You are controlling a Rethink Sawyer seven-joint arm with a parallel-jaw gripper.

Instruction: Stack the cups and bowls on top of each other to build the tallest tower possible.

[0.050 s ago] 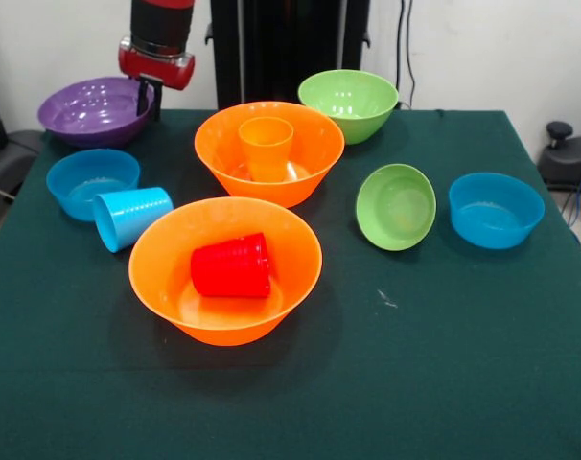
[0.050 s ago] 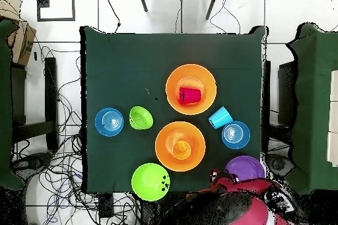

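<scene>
The red and black arm comes down at the far left corner of the green-clothed table (image 1: 463,383), its gripper (image 1: 149,99) hanging right at the rim of the large purple bowl (image 1: 89,108). Only one dark finger shows against the bowl's right edge, but the gripper is closed on the rim.

No tower stands yet. Near the middle of the table sits a large orange bowl (image 1: 269,151) with the orange cup (image 1: 267,146) standing upright inside it. In front of it, nearer the camera, a second large orange bowl (image 1: 225,270) holds the red cup (image 1: 232,265) lying on its side. The light blue cup (image 1: 130,217) lies tipped over on the cloth, touching that near bowl's left rim and just beside a small blue bowl (image 1: 92,182).

At the far side, right of centre, rests the large green bowl (image 1: 349,103). The small green bowl (image 1: 396,206) is tilted on its edge, and the other small blue bowl (image 1: 496,209) sits upright to its right.
</scene>
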